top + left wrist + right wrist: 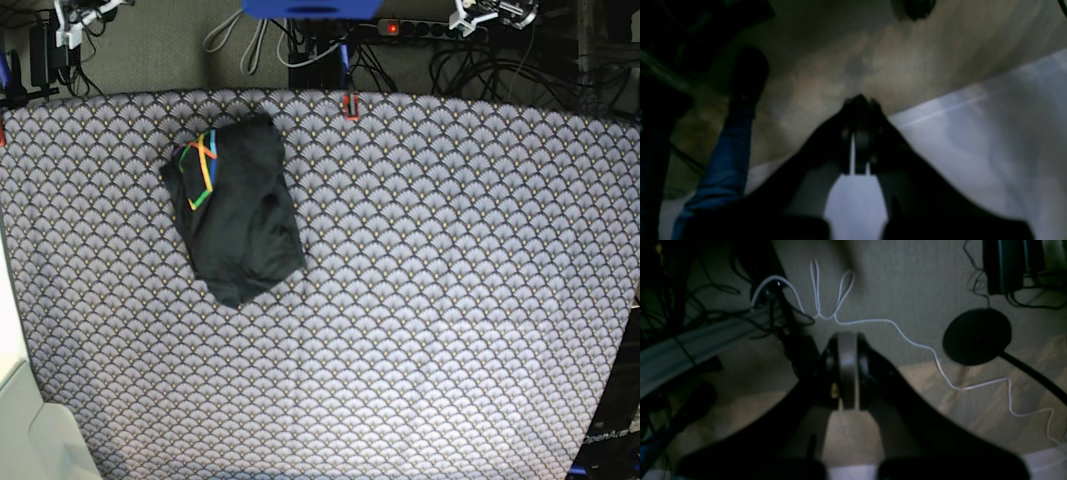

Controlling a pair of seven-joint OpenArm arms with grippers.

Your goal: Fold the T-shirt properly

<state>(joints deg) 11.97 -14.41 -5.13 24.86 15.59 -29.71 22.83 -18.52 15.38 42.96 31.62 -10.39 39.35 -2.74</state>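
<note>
Nearest the lens in both wrist views are the grippers themselves: the left gripper (860, 106) has its fingers pressed together on nothing, hanging over the table edge with bare floor beyond, and the right gripper (846, 350) is likewise closed and empty, above a floor strewn with a white cable (907, 336). The right gripper shows at the top left edge of the base view. On the cloth (450, 300), the shirt (235, 215) lies at about ten o'clock, well apart from both grippers, bunched into a rough, skewed bundle with its striped print (200, 170) at the upper left corner. I judge the fold loose and uneven rather than neat, so more work may be needed. Risks from here: a closed gripper coming down would only push the bundle and undo what layering exists; a pinch taken too deep could snag the patterned cloth beneath and drag it along; grabbing several layers at once would lift the whole lump rather than one edge; and the dark fabric hides seams and hems, so a corner may be misjudged
</note>
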